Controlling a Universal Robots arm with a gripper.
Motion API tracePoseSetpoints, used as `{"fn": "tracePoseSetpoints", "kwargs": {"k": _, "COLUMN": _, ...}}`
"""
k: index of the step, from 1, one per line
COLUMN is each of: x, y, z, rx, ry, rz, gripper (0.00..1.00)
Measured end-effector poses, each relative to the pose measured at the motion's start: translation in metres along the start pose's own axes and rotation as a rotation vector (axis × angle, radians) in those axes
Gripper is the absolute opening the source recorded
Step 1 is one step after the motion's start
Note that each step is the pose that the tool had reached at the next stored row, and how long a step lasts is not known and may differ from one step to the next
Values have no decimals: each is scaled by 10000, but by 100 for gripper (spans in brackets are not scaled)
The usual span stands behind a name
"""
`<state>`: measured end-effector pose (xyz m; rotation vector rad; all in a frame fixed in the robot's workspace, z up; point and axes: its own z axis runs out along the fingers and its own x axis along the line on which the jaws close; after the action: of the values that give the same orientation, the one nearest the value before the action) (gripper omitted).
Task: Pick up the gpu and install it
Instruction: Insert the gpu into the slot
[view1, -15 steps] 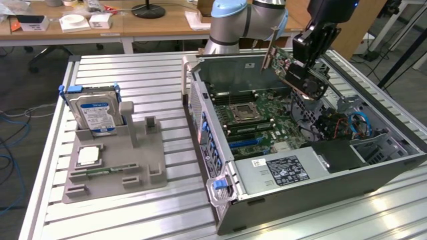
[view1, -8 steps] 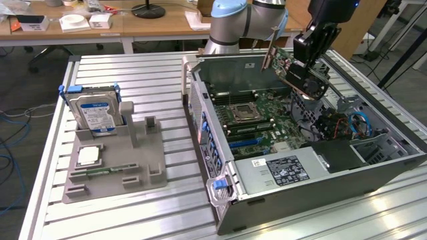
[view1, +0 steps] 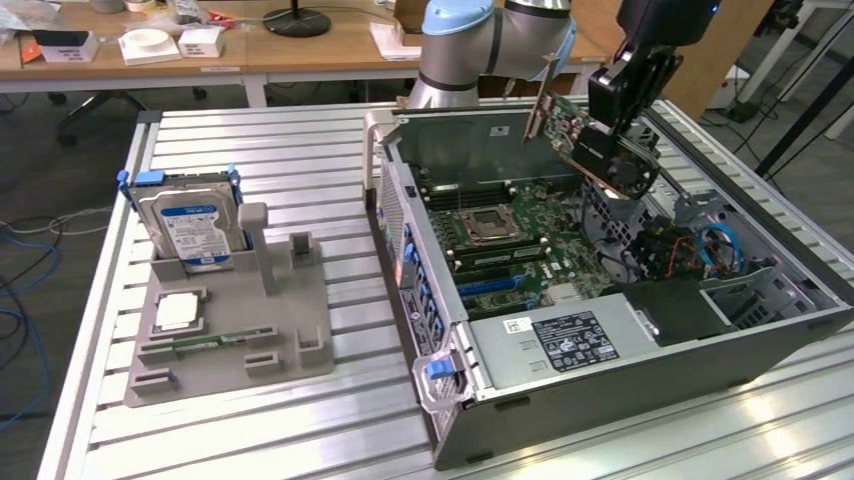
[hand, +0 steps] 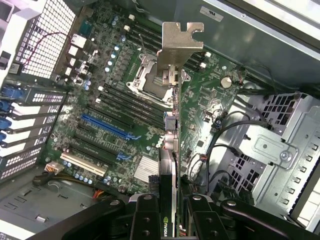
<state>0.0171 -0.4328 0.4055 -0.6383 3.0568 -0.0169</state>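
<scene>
1. Green circuit board showing, the gpu is hanging tilted above the open computer case, over its motherboard.
2. The gripper is clamping the card between partly closed fingers.
3. A hard drive is standing in a grey holder at the exterior view's left.

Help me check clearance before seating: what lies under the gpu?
The open case's motherboard, with its CPU socket and a blue slot. The gpu, held in the gripper, hides the strip of board straight beneath it.
</scene>
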Motion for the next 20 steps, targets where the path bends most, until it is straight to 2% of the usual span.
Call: {"fn": "tracePoseSetpoints", "kwargs": {"k": 20, "x": -16, "y": -7, "z": 0, "rx": -4, "ry": -4, "rz": -263, "gripper": 26}}
